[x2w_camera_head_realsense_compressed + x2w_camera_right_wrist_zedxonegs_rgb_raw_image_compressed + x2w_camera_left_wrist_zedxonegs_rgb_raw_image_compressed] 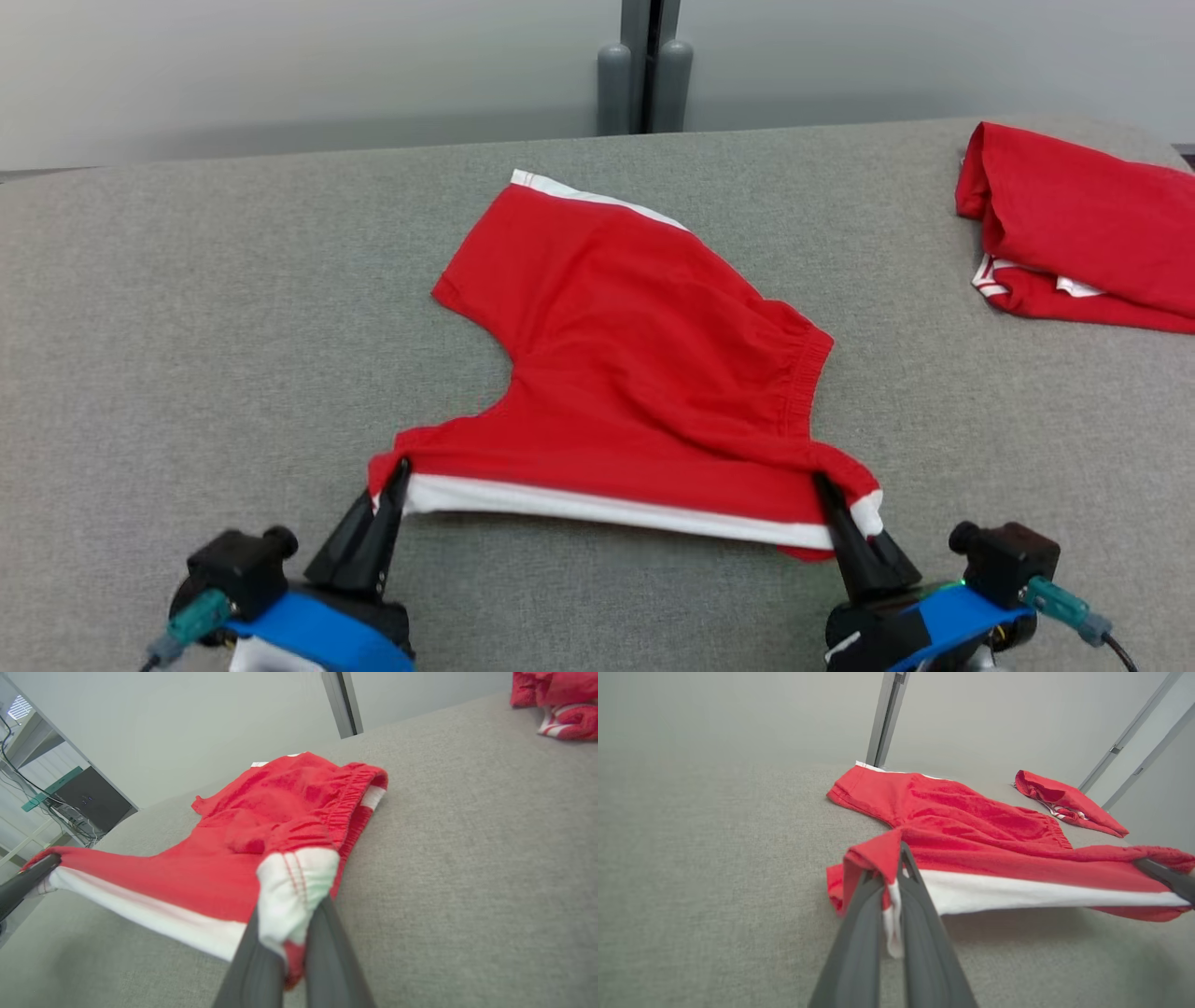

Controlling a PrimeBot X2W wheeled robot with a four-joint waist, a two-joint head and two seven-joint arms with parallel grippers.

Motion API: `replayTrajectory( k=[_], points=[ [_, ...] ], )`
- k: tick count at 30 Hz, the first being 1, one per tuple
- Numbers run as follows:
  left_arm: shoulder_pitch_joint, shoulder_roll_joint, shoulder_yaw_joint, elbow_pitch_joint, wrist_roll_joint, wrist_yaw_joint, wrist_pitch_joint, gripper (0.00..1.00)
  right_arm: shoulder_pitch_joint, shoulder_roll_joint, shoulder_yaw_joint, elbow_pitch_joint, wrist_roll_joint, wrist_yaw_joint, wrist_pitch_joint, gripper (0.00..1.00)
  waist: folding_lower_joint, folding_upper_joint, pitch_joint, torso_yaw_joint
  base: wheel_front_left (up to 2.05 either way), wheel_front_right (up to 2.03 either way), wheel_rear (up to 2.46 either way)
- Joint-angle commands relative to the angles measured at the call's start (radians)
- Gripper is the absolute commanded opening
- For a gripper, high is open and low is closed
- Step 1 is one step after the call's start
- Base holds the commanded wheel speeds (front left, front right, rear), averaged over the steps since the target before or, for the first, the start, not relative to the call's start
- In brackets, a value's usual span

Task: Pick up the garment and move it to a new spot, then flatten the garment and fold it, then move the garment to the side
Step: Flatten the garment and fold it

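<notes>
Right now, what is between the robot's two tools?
The shorts: their white edge stretches from the left tool to the right tool, each shut on a corner. The head view shows it best.

The shorts (635, 364) are red, with a white stripe down each side and a gathered elastic waistband at the right. They lie spread in the middle of the counter (187, 327), legs pointing left. The near striped edge is raised and taut, pinched at its left corner by the left hand (400, 469) and at the waistband corner by the right hand (823, 483).
</notes>
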Motion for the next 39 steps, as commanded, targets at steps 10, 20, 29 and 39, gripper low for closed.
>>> replayTrajectory(
  k=[10,20,29,39],
  points=[
    [-0.347,0.082,0.019,0.051,0.036,-0.021,0.1,0.0,-0.196,0.035,-0.013,0.009,-0.003,-0.001,0.034,0.0,0.0001,0.0002,0.11,-0.1,0.0,0.0,0.0],
    [-0.649,0.157,-0.06,0.21,0.05,-0.038,0.192,0.0,-0.43,0.037,0.108,0.129,0.1,-0.001,-0.025,0.0,0.0001,0.0002,0.218,-0.181,0.0,0.0,0.0],
    [-0.837,0.183,-0.179,0.338,0.002,-0.039,0.188,0.0,-0.595,0.037,0.179,0.249,0.151,-0.001,-0.053,0.0,0.0001,0.0002,0.279,-0.216,0.0,0.0,0.0],
    [-0.97,0.172,-0.27,0.523,-0.043,-0.04,0.102,1.0,-0.703,0.037,0.216,0.345,0.15,-0.001,-0.06,1.0,0.0001,0.0002,0.31,-0.247,0.0,0.0,0.0]
  ],
)
